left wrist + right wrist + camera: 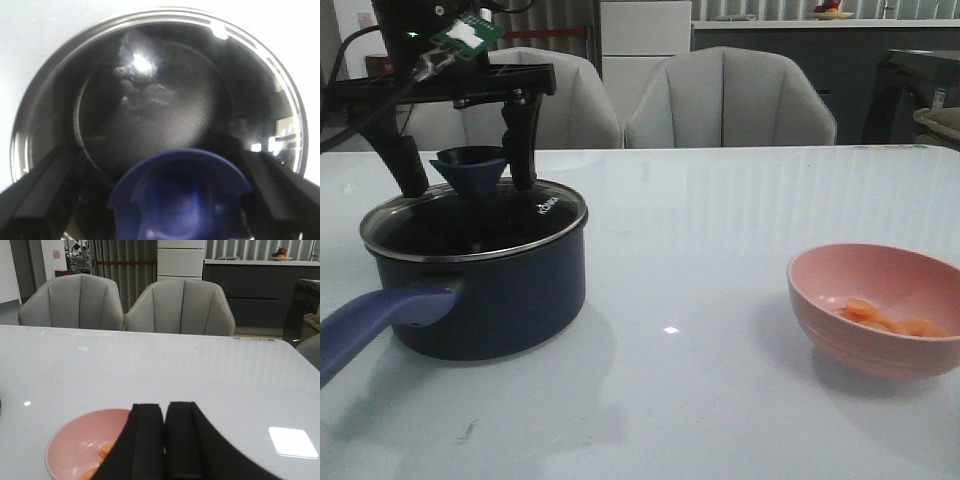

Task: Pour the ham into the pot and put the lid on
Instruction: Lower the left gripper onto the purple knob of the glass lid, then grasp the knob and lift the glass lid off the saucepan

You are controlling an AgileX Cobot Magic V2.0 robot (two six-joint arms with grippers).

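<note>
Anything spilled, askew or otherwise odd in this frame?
One thing stands out: the lid already sits on the pot, with the open left claw straddling its knob, while the ham is in the pink bowl. The right claw is shut, empty. Nothing looks spilled or damaged.

**Colours in scene**

Pot (510, 290) dark navy, black inside, handle lighter purple-blue. Lid (470, 215) clear glass, metal rim, blue knob, white lettering. Bowl (875, 310) on the right pink, ham (885, 318) in it orange. Left gripper (465, 175) black, right gripper (165, 412) black. Table (720, 220) glossy white, far chairs (730, 100) grey.
</note>
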